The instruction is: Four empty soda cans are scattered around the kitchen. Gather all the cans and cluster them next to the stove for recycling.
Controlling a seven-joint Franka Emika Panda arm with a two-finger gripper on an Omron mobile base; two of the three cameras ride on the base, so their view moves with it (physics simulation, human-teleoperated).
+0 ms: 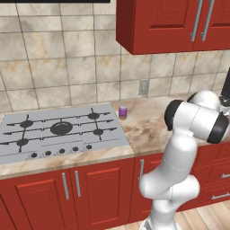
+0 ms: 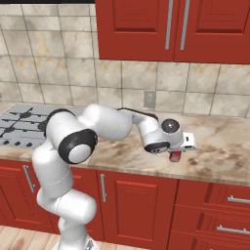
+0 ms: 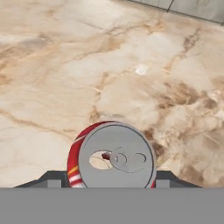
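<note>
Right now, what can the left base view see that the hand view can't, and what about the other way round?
Left base view alone: the stove and a purple can standing right beside it, plus the red cabinets. Hand view alone: a red can seen from above, silvery top and pull tab, between the jaws. Both share the beige marbled counter.

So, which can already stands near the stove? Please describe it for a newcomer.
Find the flat silver-grey gas cooktop on the beige marbled counter. Beside its back right corner stands a small upright purple can; the other can in sight is red.
</note>
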